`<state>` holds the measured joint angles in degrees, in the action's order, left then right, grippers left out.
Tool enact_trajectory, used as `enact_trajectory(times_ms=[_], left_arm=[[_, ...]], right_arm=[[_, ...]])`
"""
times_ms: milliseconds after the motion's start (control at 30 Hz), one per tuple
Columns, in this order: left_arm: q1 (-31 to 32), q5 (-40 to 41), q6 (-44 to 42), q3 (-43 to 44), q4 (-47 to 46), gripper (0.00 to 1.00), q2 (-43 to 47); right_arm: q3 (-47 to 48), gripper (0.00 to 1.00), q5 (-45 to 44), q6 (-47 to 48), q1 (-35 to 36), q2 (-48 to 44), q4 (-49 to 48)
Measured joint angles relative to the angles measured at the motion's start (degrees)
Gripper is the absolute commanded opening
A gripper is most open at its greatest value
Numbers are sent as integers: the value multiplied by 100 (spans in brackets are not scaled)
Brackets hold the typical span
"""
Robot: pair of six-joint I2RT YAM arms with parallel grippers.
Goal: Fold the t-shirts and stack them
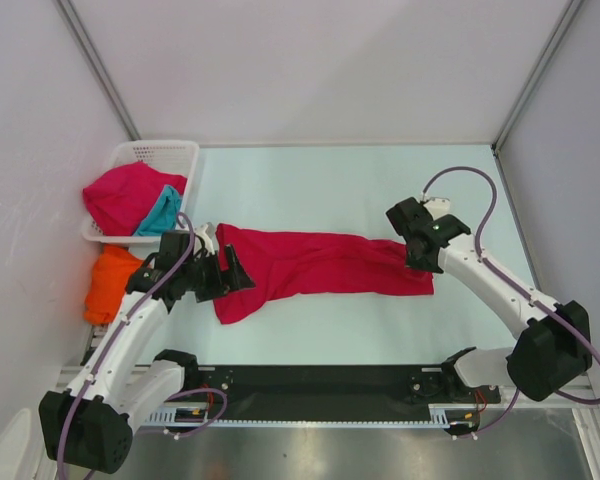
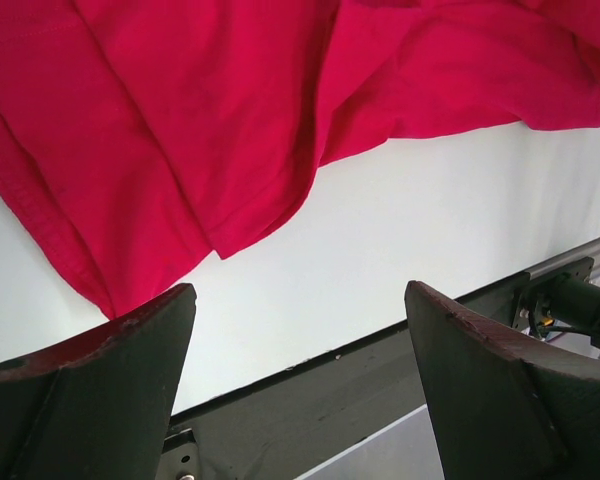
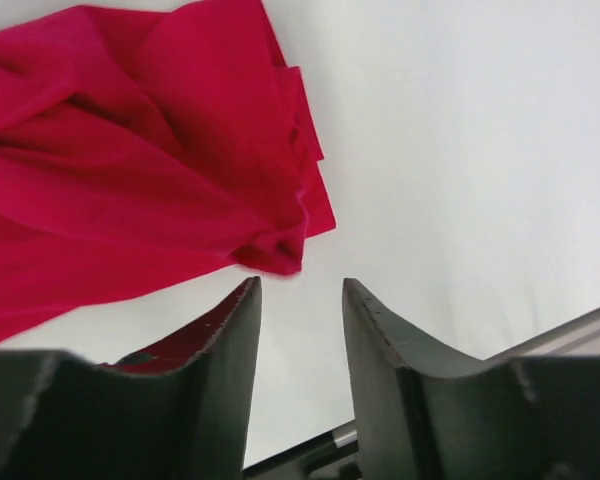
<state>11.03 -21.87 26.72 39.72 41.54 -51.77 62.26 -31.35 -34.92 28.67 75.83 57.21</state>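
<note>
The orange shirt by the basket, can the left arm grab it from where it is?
Probably yes. The orange shirt lies uncovered right beside the left arm. Its jaws stand open and empty by the red shirt, so it would only need to swing to its left.

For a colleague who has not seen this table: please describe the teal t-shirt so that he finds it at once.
Look at the white lattice basket in the far left corner of the table. The teal t-shirt lies at its near right side, against a crimson t-shirt. Its blue-green colour sets it apart from the crimson one and the orange t-shirt outside.
</note>
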Motion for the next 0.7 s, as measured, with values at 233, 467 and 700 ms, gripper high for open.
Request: enact_trajectory(times_ms=[233, 467, 700], left_arm=[[0, -2, -35, 24, 22, 91, 0], [0, -11, -33, 24, 24, 91, -57], [0, -90, 37, 81, -269, 92, -907]], right_arm=[[0, 58, -199, -120, -68, -9, 146], [17, 59, -197, -101, -68, 295, 24], [302, 59, -59, -39, -63, 841, -297]])
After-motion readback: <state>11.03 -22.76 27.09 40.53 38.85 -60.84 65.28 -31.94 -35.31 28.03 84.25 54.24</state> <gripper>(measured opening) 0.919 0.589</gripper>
